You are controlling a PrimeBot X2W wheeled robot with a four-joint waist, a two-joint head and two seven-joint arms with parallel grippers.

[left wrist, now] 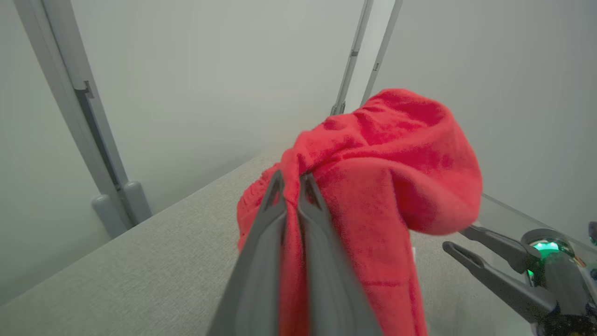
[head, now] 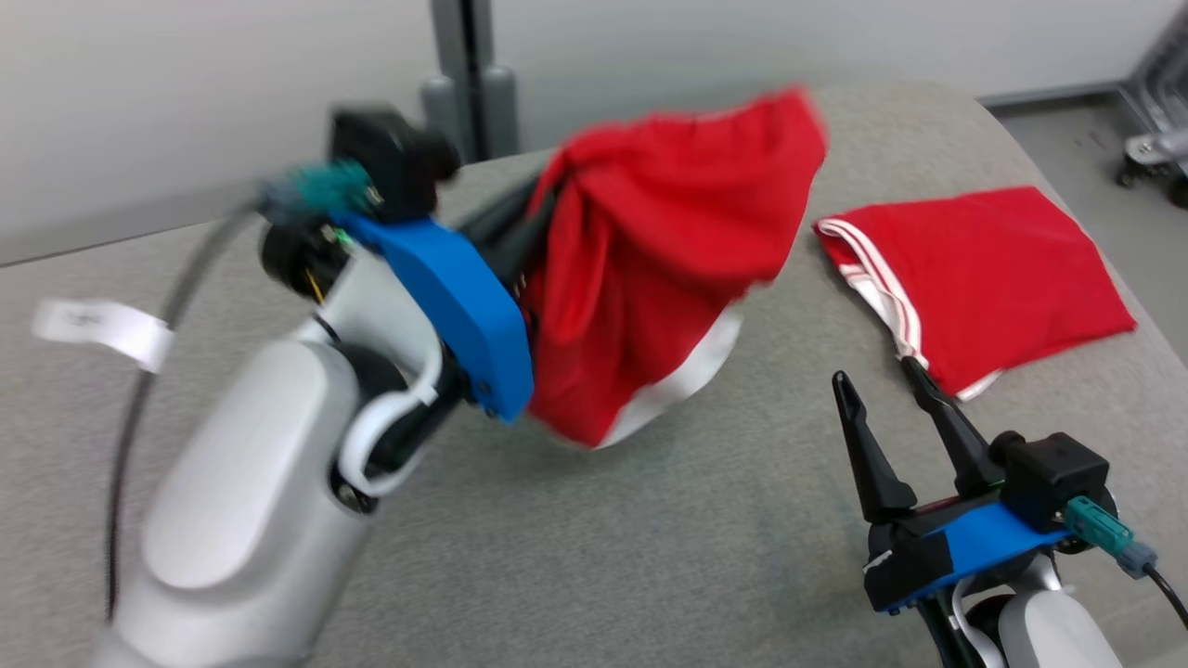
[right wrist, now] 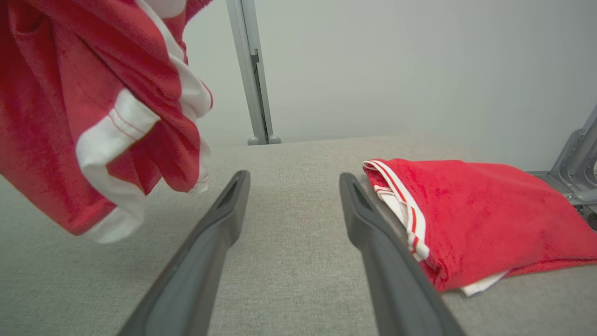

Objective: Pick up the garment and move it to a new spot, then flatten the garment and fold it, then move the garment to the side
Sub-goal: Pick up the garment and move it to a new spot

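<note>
Left tool (left wrist: 292,181) clenched on bunched red white-trimmed fabric garment (head: 650,260), hanging over grey cloth surface (head: 594,557); right tool (head: 877,373) released, low, rightward of garment, nearer dangling edge.

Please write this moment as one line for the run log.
phase: lift | left gripper: shut on hanging garment | right gripper: open, empty | folded garment: lying on grey table

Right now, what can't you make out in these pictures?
Head view: left tool's fingertips, buried in the lifted garment and motion-blurred.
Right wrist view: folded garment's right end, cut off by the picture edge.
Head view: white tag on the cable, writing too blurred to read.
Left wrist view: lifted garment's type, too bunched.
</note>
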